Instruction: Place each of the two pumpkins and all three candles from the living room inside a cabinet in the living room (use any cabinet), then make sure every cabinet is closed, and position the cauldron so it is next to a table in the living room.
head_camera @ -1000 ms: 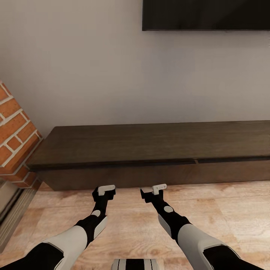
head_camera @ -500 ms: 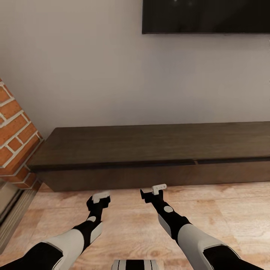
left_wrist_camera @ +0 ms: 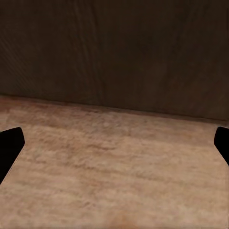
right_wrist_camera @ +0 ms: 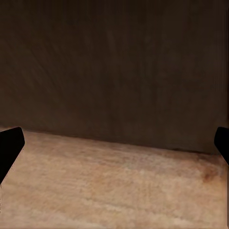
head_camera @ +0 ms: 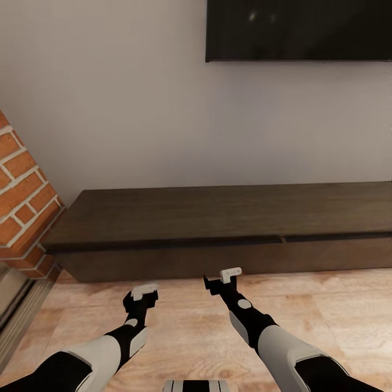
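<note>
Two grippers reach forward in the lower half of the head view, the left gripper [head_camera: 142, 294] left of centre and the right gripper [head_camera: 222, 279] just right of centre and slightly higher, both held over the wooden floor [head_camera: 326, 305] close to the cabinet [head_camera: 218, 218]. Each wrist view shows dark fingertips at the frame's opposite edges, so both sets of jaws are spread wide and hold nothing. Across the middle of the head view runs the long, low, dark brown cabinet, its door panels flush, with a brick column [head_camera: 22, 207] at the left edge and a black screen [head_camera: 299, 30] at the upper right.
</note>
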Robot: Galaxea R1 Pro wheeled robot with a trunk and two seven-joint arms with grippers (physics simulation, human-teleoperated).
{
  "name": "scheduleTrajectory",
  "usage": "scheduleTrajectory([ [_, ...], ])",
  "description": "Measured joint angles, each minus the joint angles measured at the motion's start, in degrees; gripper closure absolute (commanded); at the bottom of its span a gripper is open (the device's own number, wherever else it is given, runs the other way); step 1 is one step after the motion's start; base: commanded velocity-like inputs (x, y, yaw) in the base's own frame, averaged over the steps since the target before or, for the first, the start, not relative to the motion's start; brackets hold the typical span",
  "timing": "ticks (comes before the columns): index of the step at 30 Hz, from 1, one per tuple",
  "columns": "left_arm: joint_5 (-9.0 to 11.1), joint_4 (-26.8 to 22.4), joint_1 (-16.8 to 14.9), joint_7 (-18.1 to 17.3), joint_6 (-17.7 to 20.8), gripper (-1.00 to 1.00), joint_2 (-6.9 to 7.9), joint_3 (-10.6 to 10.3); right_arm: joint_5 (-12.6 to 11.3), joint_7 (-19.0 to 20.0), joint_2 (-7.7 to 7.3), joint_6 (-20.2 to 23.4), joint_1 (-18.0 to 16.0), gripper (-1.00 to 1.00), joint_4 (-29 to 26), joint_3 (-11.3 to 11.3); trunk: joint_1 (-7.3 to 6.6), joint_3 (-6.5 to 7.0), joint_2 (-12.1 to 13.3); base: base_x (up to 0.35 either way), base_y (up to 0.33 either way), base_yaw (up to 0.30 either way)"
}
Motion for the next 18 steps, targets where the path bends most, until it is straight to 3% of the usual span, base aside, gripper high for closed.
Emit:
scheduleTrajectory([
  [8,0.1,0.7,0.0,0.0,1.3,-1.00,0.11,0.2,0.0,-0.1,0.00,0.4,0.0,-1.00,0.1,0.0,-0.20,2.12,0.1,0.000,0.000,0.000],
  [12,0.1,1.6,0.1,0.2,7.5,-1.00,0.25,0.6,0.0,-0.1,0.00,5.0,0.0,-1.00,0.1,-0.1,-0.31,3.03,0.2,0.000,0.000,0.000],
  [18,0.1,1.8,0.1,0.2,9.3,-1.00,0.87,0.7,0.1,-0.2,0.00,7.6,0.0,-1.00,0.3,-0.2,-0.46,4.36,0.2,0.000,0.000,-0.113],
])
